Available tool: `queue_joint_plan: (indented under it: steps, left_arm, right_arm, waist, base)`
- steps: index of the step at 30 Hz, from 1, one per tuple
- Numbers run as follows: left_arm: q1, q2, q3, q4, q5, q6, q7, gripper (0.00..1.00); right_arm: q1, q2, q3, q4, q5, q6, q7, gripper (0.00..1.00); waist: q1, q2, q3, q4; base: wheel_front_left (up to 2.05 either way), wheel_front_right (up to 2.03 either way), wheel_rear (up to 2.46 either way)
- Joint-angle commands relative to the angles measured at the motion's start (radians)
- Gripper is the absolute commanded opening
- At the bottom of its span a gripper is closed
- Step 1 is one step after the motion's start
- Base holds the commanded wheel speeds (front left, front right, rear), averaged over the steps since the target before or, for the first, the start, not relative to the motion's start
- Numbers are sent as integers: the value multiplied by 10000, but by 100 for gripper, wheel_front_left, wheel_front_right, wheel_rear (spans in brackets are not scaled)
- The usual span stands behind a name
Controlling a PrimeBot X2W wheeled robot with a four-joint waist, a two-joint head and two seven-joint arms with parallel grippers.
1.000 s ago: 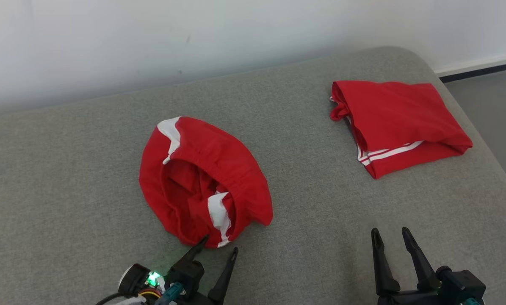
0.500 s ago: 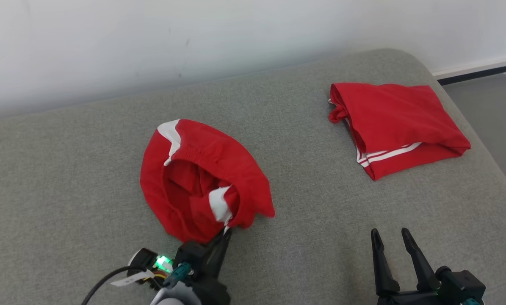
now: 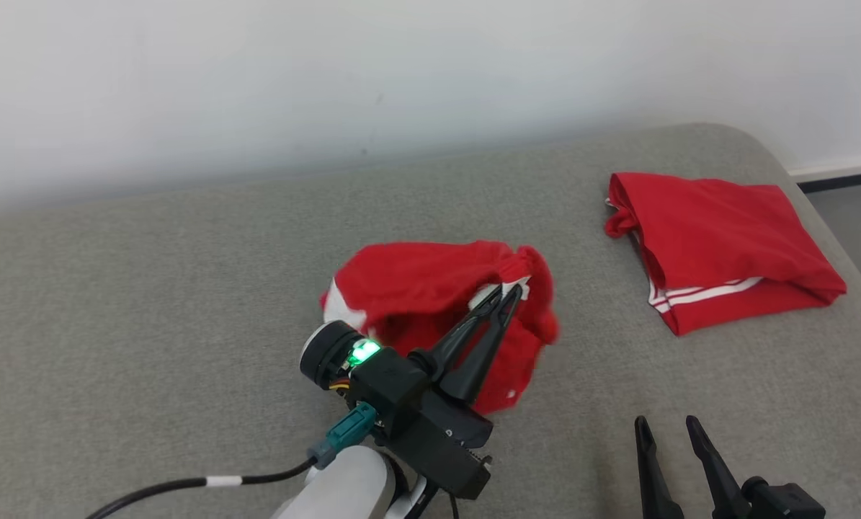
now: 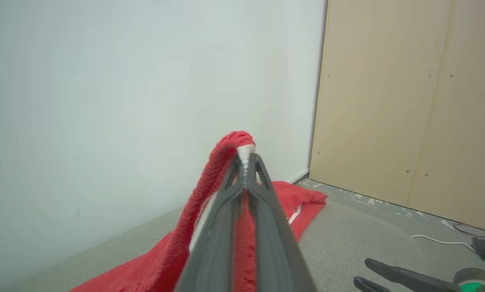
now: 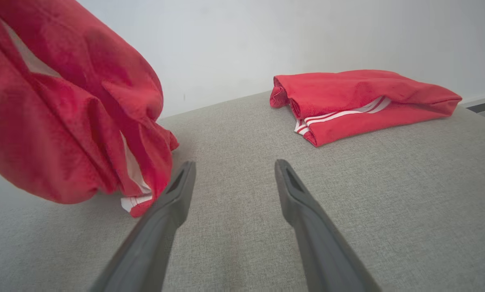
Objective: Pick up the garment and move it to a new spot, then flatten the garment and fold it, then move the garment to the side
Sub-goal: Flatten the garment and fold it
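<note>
The left fingers (image 3: 508,295) are pinched shut on the red shorts (image 3: 416,288) above the middle of the grey cushion (image 3: 149,303), the bunched cloth hanging lengthwise from the tips down toward the cushion, while the right fingers (image 3: 697,436) stand open and empty.

Garment (image 5: 63,121) top beyond right wrist view's edge
</note>
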Motion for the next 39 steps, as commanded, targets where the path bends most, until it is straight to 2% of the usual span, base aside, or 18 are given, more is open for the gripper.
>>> queue_joint_plan:
  steps: [1, 4, 7, 17, 23, 28, 37, 38, 39]
  left_arm:
    - [-118, -6, 24, -274, -130, 16, -17, 0]
    - [37, -11, 152, -667, -322, 73, -17, 0]
    - [533, 47, 308, -482, -378, 165, -15, 0]
    - [2958, 1336, 1793, 89, -736, 412, -17, 0]
    - [4033, 1759, 2937, 281, -998, 516, -15, 0]
    - [4423, 1479, 3504, 837, -1459, 298, -15, 0]
    - [4512, 924, 3698, 1814, -1478, 39, -17, 0]
    - [4534, 831, 3844, 1791, -1513, 28, -17, 2]
    - [4581, 736, 4007, 1755, -1554, 20, -15, 36]
  right_arm:
    - [78, -7, -21, -18, -20, -17, -16, 100]
    - [207, -5, -30, 3, -70, -17, -16, 100]
    - [235, -4, -41, 16, -76, -17, -16, 100]
    - [286, -5, -23, 75, -80, -17, -16, 100]
    - [282, -2, -69, 77, -167, -17, -16, 100]
    - [79, -4, -19, 116, -199, -17, -16, 100]
    - [51, -5, 29, 161, -273, -17, -16, 100]
    - [55, -5, 18, 156, -281, -17, -16, 100]
    - [63, -5, 11, 153, -276, -17, -16, 100]
  waist:
    - [1, -1, -266, 378]
    - [1, -1, -341, 625]
    - [1, -1, -367, 839]
    - [1, -1, -310, 1188]
    - [1, -1, -192, 1520]
    - [1, -1, -104, 1691]
    - [1, -1, -123, 1755]
    - [1, -1, -127, 1781]
    - [1, -1, -130, 1807]
  base:
    - [0, 0, 0]
    - [0, 0, 0]
    - [0, 0, 0]
    - [0, 0, 0]
    - [0, 0, 0]
    - [0, 0, 0]
    - [0, 0, 0]
    - [0, 0, 0]
    - [0, 0, 0]
